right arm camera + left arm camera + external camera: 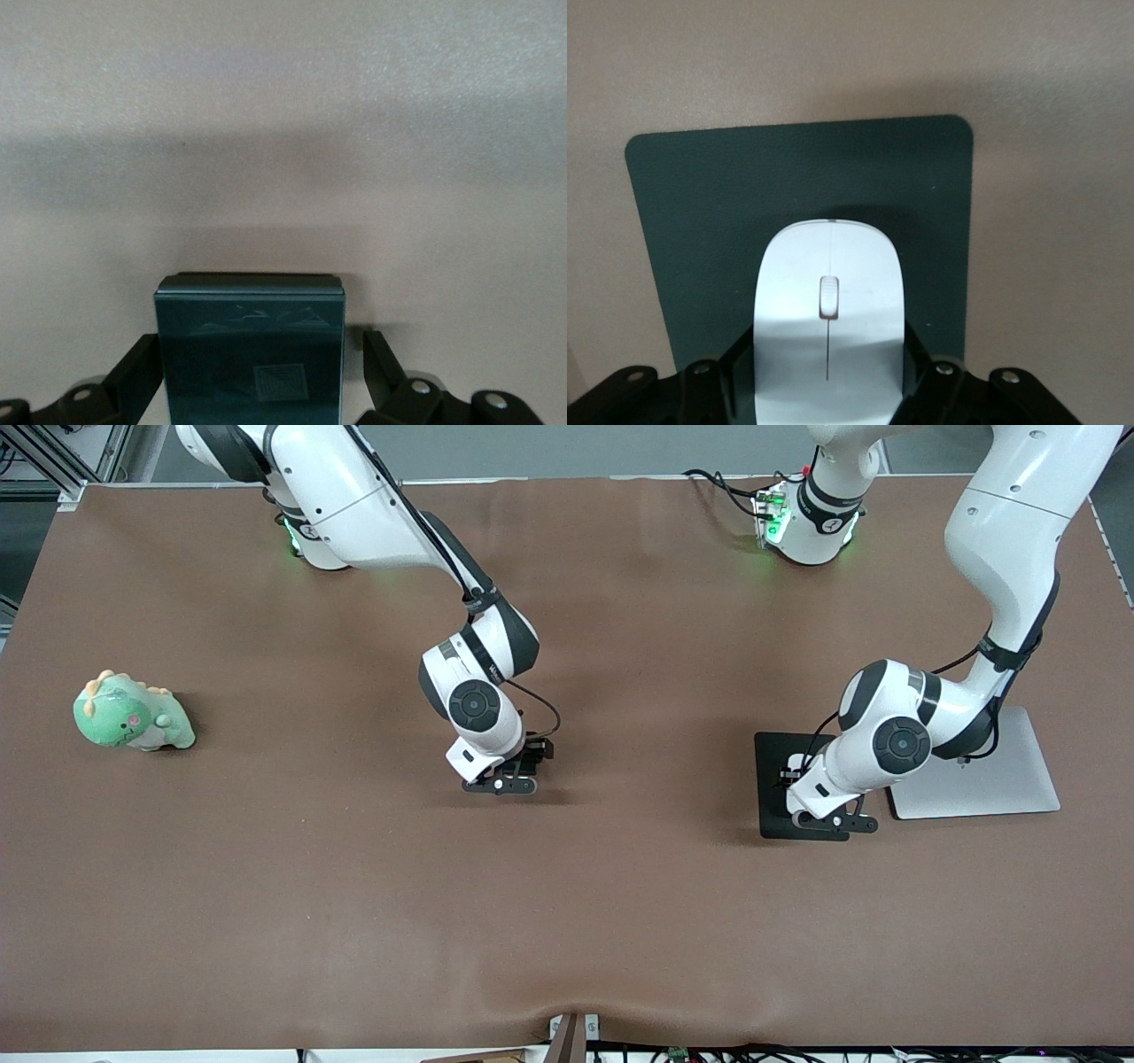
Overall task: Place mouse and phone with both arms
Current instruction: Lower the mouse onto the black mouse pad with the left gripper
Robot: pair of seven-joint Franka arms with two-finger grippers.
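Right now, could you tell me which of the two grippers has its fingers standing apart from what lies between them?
The right gripper, low over bare table, stands open with gaps beside the phone. The left gripper, over the mouse pad, is shut on the mouse.

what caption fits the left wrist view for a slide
Left gripper shut on the mouse, holding it over the mouse pad on the brown table.

— How does the left arm stand?
— It bends down low, and its left gripper (829, 390) is clamped tight on the mouse (830, 310).
— And the right arm?
— It reaches down mid-table; the right gripper (257, 372) has its fingers (133, 372) spread wide.
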